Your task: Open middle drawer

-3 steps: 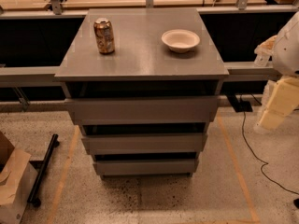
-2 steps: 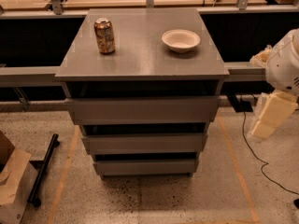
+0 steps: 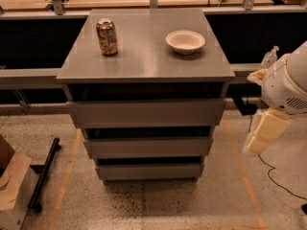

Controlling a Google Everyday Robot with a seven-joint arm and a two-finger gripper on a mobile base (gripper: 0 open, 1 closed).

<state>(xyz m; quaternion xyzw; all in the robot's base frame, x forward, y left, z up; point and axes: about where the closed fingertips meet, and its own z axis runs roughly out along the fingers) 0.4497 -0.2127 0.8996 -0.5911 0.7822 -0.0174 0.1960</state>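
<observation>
The hand (image 3: pixel 261 135) hangs at the right edge of the view, under the robot's rounded white arm housing, pointing down and slightly in towards the cabinet. Whether it is open or closed I cannot tell. It touches nothing and holds nothing that shows.

The middle drawer (image 3: pixel 148 147) lies to the left of the hand, at about the same height, with a strip of bare floor between them. Its flat grey front has no handle and sits back in line with the stack, so it reads as shut and the task as not yet begun. The top drawer (image 3: pixel 146 113) is above and to the left of the hand, and the bottom drawer (image 3: pixel 149 171) is below and to the left.

The hand's low, sideways position looks like an approach. Without a handle, it would probably need to reach the dark gap above the panel to hook the upper edge and pull. That gap is narrow, so it risks catching the top drawer instead.

A soda can (image 3: pixel 106 36) and a bowl (image 3: pixel 185 41) stand on the desk (image 3: pixel 144 61), well above and to the left of the hand. A jerky pull could shake them, the upright can most of all.
</observation>
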